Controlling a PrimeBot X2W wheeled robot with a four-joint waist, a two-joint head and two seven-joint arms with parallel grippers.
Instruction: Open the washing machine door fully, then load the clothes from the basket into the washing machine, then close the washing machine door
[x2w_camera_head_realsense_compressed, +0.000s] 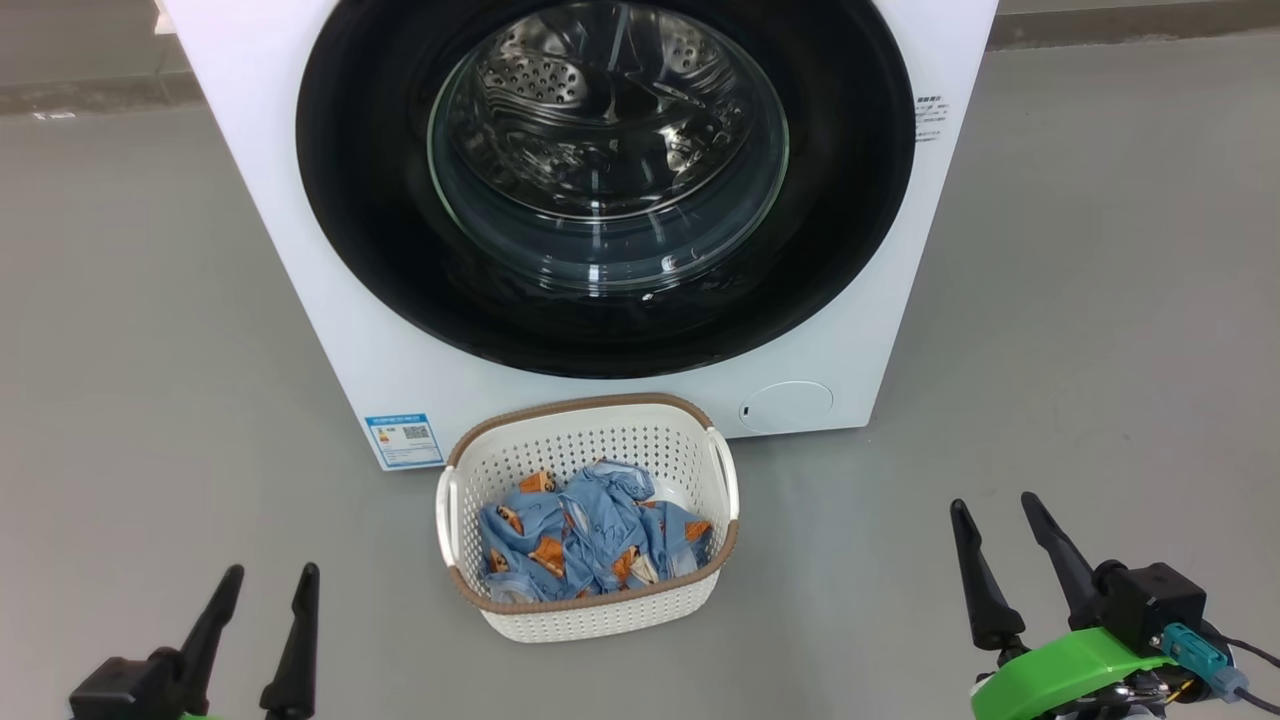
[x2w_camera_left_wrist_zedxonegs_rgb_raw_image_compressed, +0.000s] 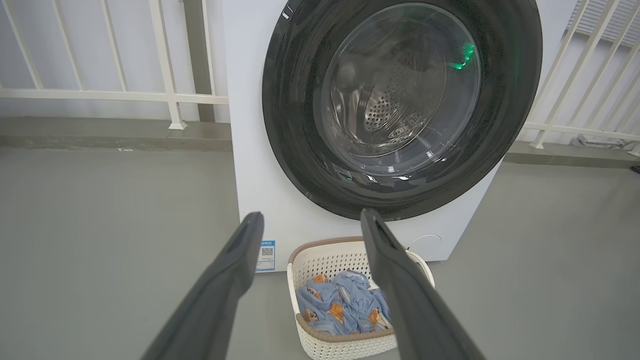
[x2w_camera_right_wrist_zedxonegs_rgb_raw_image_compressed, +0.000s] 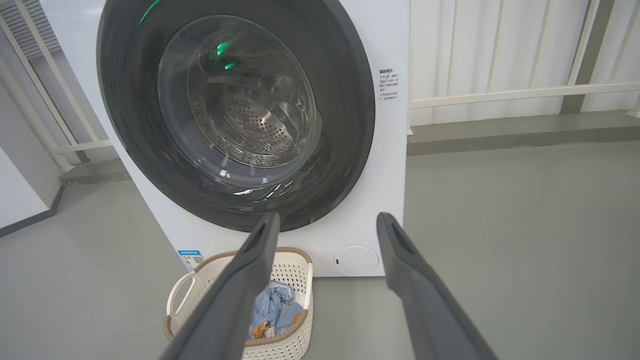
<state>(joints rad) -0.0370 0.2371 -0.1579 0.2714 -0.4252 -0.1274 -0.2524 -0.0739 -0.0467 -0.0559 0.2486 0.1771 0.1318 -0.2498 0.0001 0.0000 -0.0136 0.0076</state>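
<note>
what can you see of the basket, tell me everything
The basket is a small cream-white plastic tub, a rounded rectangle with perforated walls, a brown woven-look rim and a loop handle on each short side. It stands upright on the grey floor, close before the washing machine; whether they touch is unclear. The blue printed clothes lie bunched inside. The left gripper and right gripper hang open, apart from it.

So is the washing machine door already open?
No, the washing machine door lies closed, flush against the white front of the washing machine.
</note>
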